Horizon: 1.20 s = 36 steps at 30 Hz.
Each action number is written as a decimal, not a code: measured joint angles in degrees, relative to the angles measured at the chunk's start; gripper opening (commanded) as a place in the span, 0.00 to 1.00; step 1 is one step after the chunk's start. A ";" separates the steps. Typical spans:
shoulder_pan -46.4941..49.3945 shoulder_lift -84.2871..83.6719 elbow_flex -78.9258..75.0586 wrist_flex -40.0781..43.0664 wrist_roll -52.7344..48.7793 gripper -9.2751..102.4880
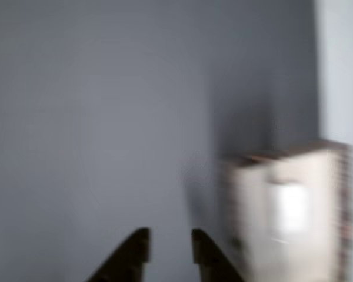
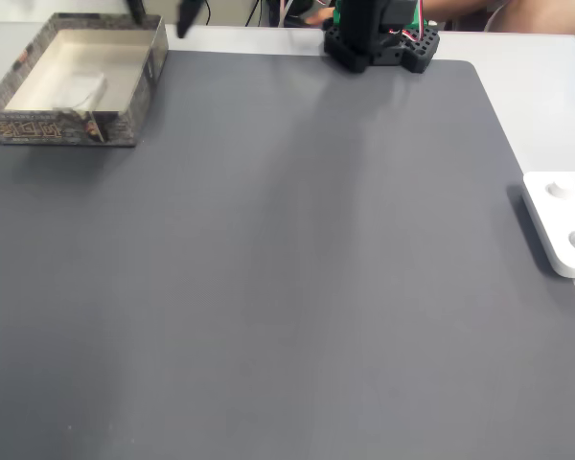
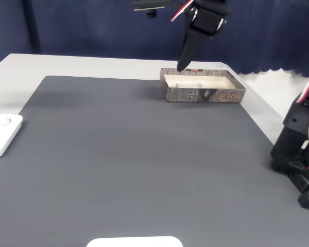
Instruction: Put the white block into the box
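The white block [image 2: 80, 89] is lying inside the box [image 2: 134, 113], on the pale floor near its middle, so the job is looking as good as finished. In a fixed view the box is sitting at about eleven o'clock on the dark mat [image 2: 268, 268], right at the mat's far corner. In the other fixed view the tool [image 3: 184, 63] is hanging above the box's rim at the nine o'clock end, clear of the cardboard, its dark fingers pointing down. The blurred other view is showing the two fingertips [image 1: 135, 249] standing apart with bare mat between them (nothing is being gripped), and the box is smearing across at three o'clock with a white patch inside it.

What could go wrong from here is mostly about the arm pulling away. The fingertips are hovering close over the box wall, so a low or sideways retreat is risking a snag on the rim, which could drag or tip the light cardboard and spill the block back onto the mat. The heavy blur is suggesting fast motion, and that is making such a clip more likely. The white device [image 2: 561, 222] at three o'clock on the bench [image 2: 537, 96] is well apart and out of danger.
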 measured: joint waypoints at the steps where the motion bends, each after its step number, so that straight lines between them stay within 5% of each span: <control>1: -2.81 1.41 1.67 0.00 -2.29 0.09; 10: -27.42 10.63 10.99 2.72 -19.25 0.07; 20: -43.59 20.13 24.52 0.26 -30.59 0.07; 26: -49.57 32.87 41.04 -10.99 -35.24 0.07; 36: -51.24 49.04 55.81 -12.83 -37.97 0.07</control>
